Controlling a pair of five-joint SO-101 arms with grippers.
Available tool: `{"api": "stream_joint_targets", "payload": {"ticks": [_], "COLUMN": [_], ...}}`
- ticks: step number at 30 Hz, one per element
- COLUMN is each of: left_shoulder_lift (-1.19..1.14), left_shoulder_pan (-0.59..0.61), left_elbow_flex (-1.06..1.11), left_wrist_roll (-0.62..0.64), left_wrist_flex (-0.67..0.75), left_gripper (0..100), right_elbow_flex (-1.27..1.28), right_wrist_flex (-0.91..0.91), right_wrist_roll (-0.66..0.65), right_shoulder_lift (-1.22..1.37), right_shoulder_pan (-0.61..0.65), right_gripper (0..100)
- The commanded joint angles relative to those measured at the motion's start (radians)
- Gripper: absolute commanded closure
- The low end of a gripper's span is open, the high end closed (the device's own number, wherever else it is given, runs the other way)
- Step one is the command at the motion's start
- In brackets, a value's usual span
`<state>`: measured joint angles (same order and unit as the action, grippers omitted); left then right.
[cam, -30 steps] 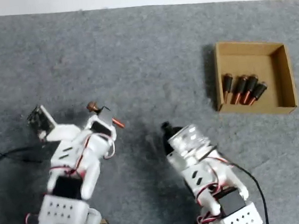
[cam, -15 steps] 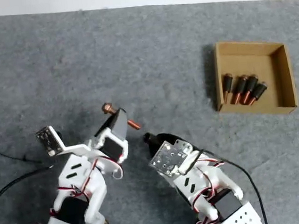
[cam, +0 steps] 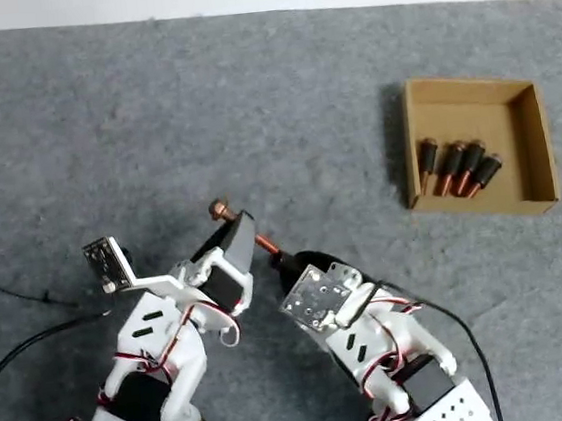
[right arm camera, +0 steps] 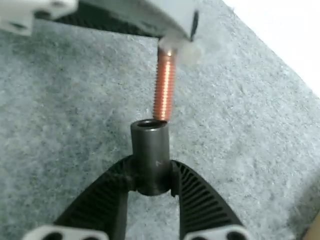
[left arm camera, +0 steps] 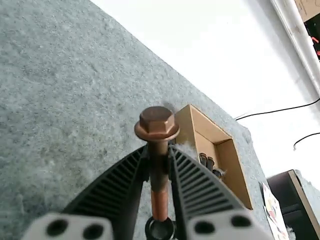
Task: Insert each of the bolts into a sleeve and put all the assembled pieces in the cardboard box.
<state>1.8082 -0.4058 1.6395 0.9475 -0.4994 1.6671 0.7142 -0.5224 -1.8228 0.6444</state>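
My left gripper (cam: 235, 233) is shut on a copper bolt (cam: 244, 230), hex head (left arm camera: 156, 123) away from the right arm and threaded tip (right arm camera: 163, 102) aimed at it. My right gripper (cam: 297, 266) is shut on a black sleeve (right arm camera: 149, 152), open end facing the bolt. In the right wrist view the tip sits right at the sleeve's mouth, nearly in line; whether it has entered is unclear. The left wrist view shows the sleeve's mouth (left arm camera: 160, 228) just past the bolt's tip. The cardboard box (cam: 531, 147) stands at the right and holds several assembled pieces (cam: 455, 169).
Grey carpet (cam: 250, 103) covers the table, with open room at the back and left. A black cable (cam: 24, 298) trails at the left edge by the left arm's base. A white wall strip runs along the far edge.
The left gripper carried the bolt right and toward the near side. The right gripper swung left with the sleeve. The bolt's tip now meets the sleeve's mouth.
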Motion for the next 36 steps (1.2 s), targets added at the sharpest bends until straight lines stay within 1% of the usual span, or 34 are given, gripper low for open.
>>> {"api": "stream_joint_targets", "payload": {"ticks": [1, 5, 9, 12, 14, 19, 22, 33, 34, 36], "left_shoulder_lift": [0.015, 0.015, 0.015, 0.015, 0.015, 0.015, 0.015, 0.015, 0.015, 0.015], "left_shoulder_pan": [-0.035, -0.068, -0.073, -0.048, -0.031, -0.048, -0.064, -0.042, -0.041, -0.048], "left_elbow_flex": [-0.019, -0.039, -0.031, -0.036, -0.041, -0.035, -0.039, -0.031, -0.030, -0.041], "left_wrist_roll": [-0.011, -0.011, -0.012, -0.008, -0.006, 0.015, 0.057, 0.058, 0.055, 0.052], "left_wrist_flex": [-0.049, -0.114, -0.117, -0.115, -0.098, -0.021, -0.018, -0.020, -0.034, -0.107], "left_gripper": [100, 100, 100, 100, 100, 100, 100, 100, 100, 100], "right_elbow_flex": [0.124, 0.122, 0.122, 0.122, 0.122, 0.122, 0.124, 0.125, 0.125, 0.122], "right_wrist_flex": [-0.031, -0.031, -0.031, -0.028, -0.027, -0.027, -0.027, -0.025, -0.025, -0.031], "right_wrist_roll": [-0.011, -0.006, -0.006, -0.005, -0.009, -0.011, -0.011, -0.012, -0.012, -0.009], "right_shoulder_lift": [-0.012, -0.012, -0.012, -0.012, -0.012, -0.002, -0.002, -0.008, -0.010, -0.012], "right_shoulder_pan": [-0.025, -0.036, -0.035, -0.031, -0.030, -0.002, -0.001, -0.005, -0.008, -0.038], "right_gripper": [99.4, 99.4, 99.4, 99.4, 99.4, 99.4, 99.4, 99.4, 99.4, 99.4]}}
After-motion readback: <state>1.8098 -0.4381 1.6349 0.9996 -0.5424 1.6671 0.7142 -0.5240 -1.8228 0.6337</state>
